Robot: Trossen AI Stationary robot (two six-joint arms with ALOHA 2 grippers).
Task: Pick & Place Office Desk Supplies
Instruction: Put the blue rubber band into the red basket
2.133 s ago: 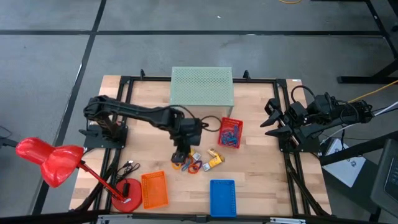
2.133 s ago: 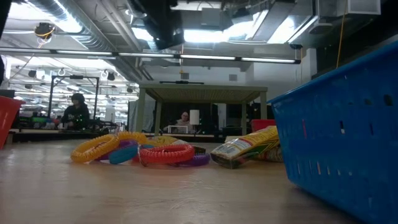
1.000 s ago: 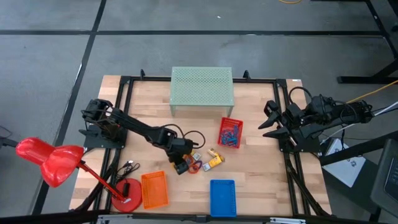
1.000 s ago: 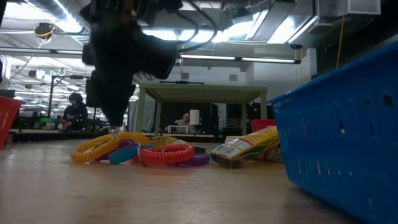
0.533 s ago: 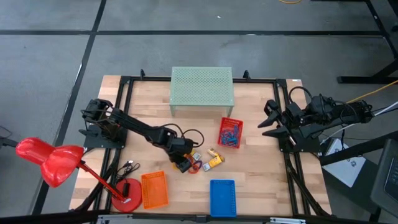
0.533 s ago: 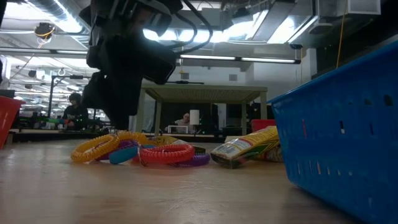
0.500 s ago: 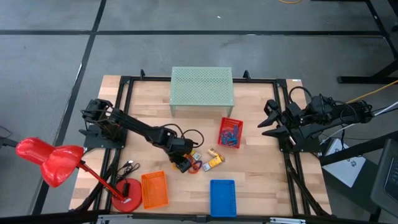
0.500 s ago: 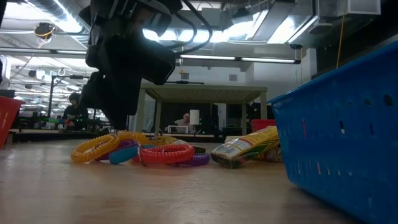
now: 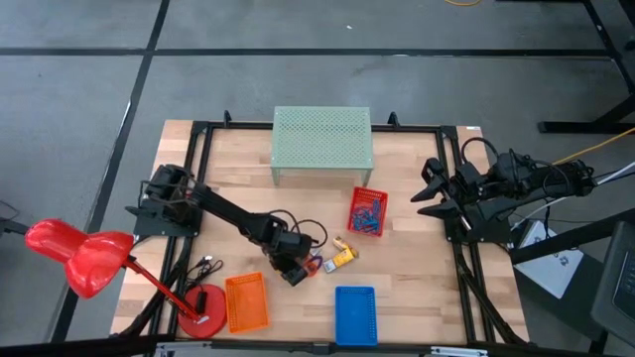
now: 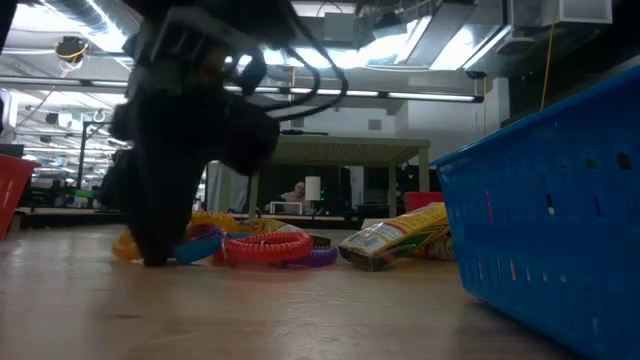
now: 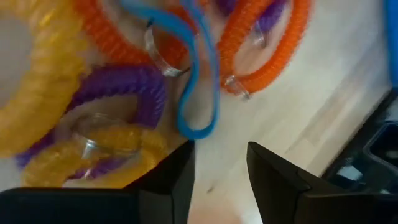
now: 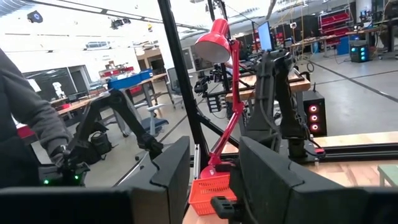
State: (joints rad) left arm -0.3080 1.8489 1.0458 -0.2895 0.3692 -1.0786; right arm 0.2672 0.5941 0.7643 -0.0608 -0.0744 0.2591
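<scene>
The left arm has dropped lower and moved toward the front of the tabletop [image 9: 417, 268] since the earlier frames. Its pincer [image 9: 294, 275] now sits at the near edge of the ring pile [image 10: 250, 245], and in the low view its dark body [image 10: 180, 150] hides the pile's left end.

Left pincer: fingers [image 11: 165, 180] parted, with bare wood between them; gripping nothing. One fingertip touches a yellow ring [image 11: 43, 99].

Rings seen from the left wrist: two yellow, two purple [image 11: 124, 84], two orange [image 11: 273, 53], and one thin blue loop [image 11: 199, 74] lying over them. All lie on the tabletop.

Beside the pile, to its right: two small yellow packets [image 9: 343, 254].

Baskets, three: red [image 9: 367, 210], holding blue clips; orange [image 9: 246, 301]; blue [image 9: 355, 314].

One green perforated box [image 9: 321, 139] stands at the back, one red lamp [image 9: 79, 253] at the front left corner.

Right pincer [image 9: 429, 198]: parked at the right edge, fingers [image 12: 168, 168] apart, empty.
</scene>
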